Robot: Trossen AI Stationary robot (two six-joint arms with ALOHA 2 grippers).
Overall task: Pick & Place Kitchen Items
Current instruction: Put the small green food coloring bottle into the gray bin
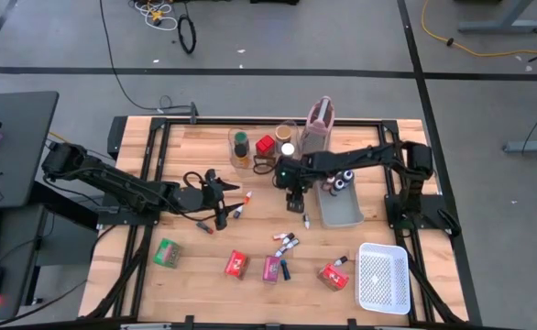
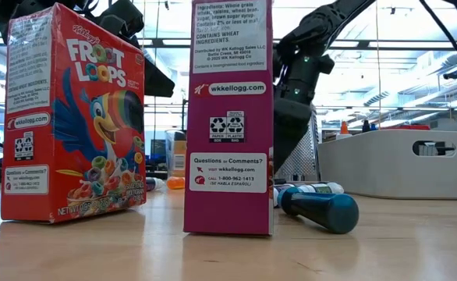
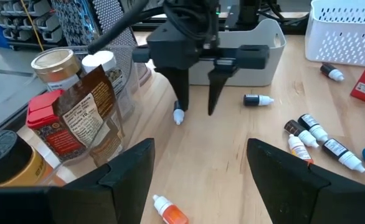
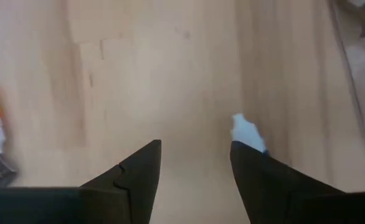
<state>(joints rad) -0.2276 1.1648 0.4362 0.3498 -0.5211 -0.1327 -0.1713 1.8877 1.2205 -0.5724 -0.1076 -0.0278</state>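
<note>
1. Now, nearest to me in the low view I see two cereal boxes standing upright, a red box (image 2: 72, 117) and a pink box (image 2: 230, 117), with a blue-capped bottle (image 2: 322, 209) lying just beside the pink one.
2. From above, I see more packets on the near part of the table (image 1: 140, 266): a green packet (image 1: 168, 252) and a red packet (image 1: 333, 276), and the white basket (image 1: 383, 278) at the near right corner.
3. My left gripper (image 1: 224, 206) is near the table middle, its fingers apart and holding nothing; an orange bottle (image 3: 170, 211) lies on the wood just in front of it.
4. My right gripper (image 1: 295, 203) points down beside the grey bin (image 1: 340, 213), fingers apart, nothing between them; a small white-tipped bottle (image 4: 246, 132) lies just beside one finger (image 4: 257, 168).
5. Farthest are the spice jars (image 1: 242, 147) at the far edge.
</note>
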